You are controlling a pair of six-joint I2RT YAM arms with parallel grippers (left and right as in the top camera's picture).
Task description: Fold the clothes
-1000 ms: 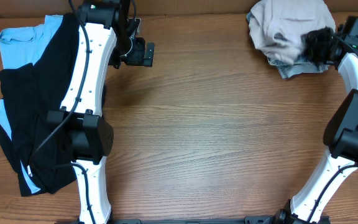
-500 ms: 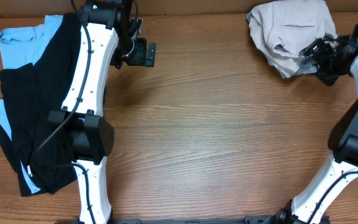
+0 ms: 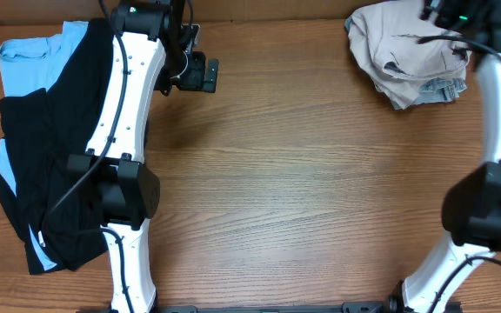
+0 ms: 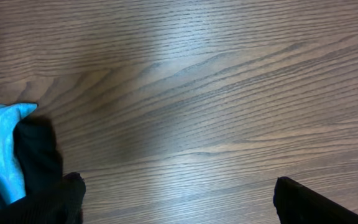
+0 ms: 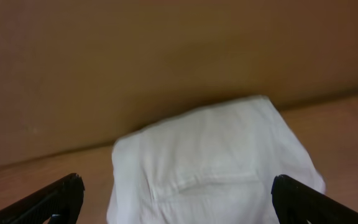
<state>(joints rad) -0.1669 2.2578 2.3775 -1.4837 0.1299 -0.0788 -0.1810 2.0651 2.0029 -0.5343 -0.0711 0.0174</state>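
At the far right corner of the table (image 3: 303, 191), the khaki shorts (image 3: 404, 43) lie bunched in a heap with no clear long axis, just ahead of and below the right gripper (image 5: 178, 202), the nearer arm, jaws wide and empty; the left gripper (image 3: 200, 76), also spread wide, hangs well apart.

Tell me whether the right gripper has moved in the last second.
Yes. The right gripper has left the right edge of the khaki shorts and swung toward the far edge of the table, open above the pile.
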